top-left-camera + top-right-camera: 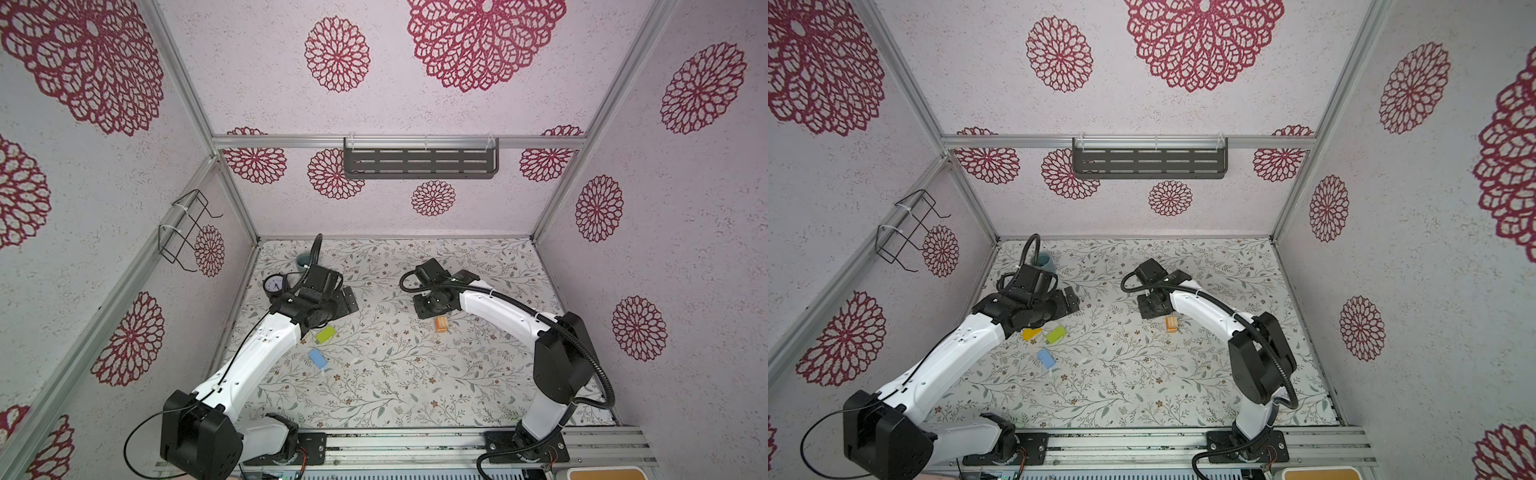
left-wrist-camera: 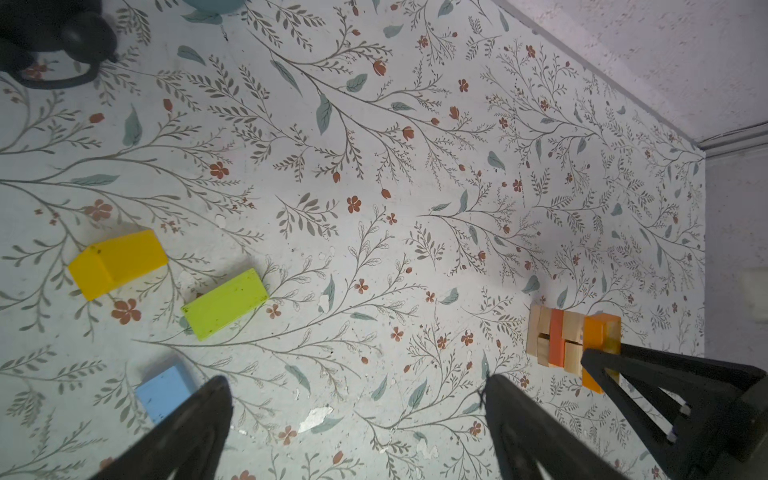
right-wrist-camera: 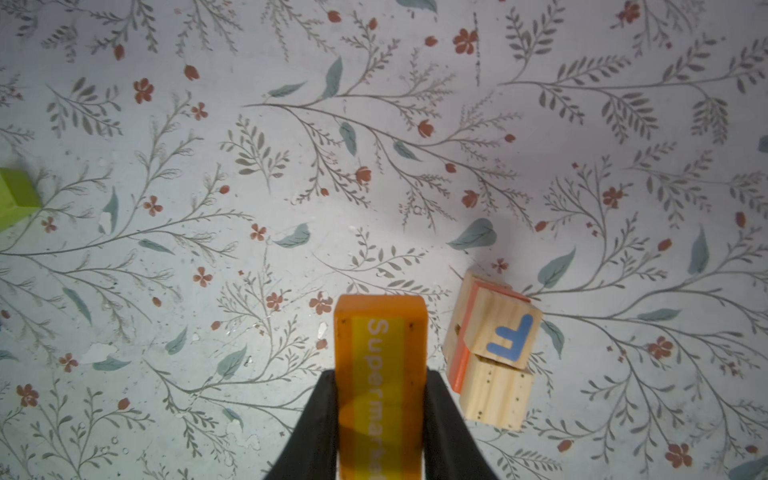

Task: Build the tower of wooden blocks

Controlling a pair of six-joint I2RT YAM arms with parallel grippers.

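Right claw (image 3: 380, 374) clamped on the orange block (image 3: 380, 332) just beside the tower (image 3: 494, 336) on the desk (image 3: 249, 166), left claw (image 2: 356, 380) spread wide and empty well apart from it; best, I'd judge: centre the block squarely over the tower, lower slowly, release gently.

The left arm (image 1: 253, 360) and right arm (image 1: 498, 307) wear glossy white shells dotted with small screw holes, joined by boxy matte-black joint housings (image 1: 561, 357). A ribbed black hose (image 1: 607, 384) follows each arm, and a thin black cable (image 1: 126, 444) loops off the left one. Black base plates (image 1: 496, 448) carry screws. The jaws are black and tapering.
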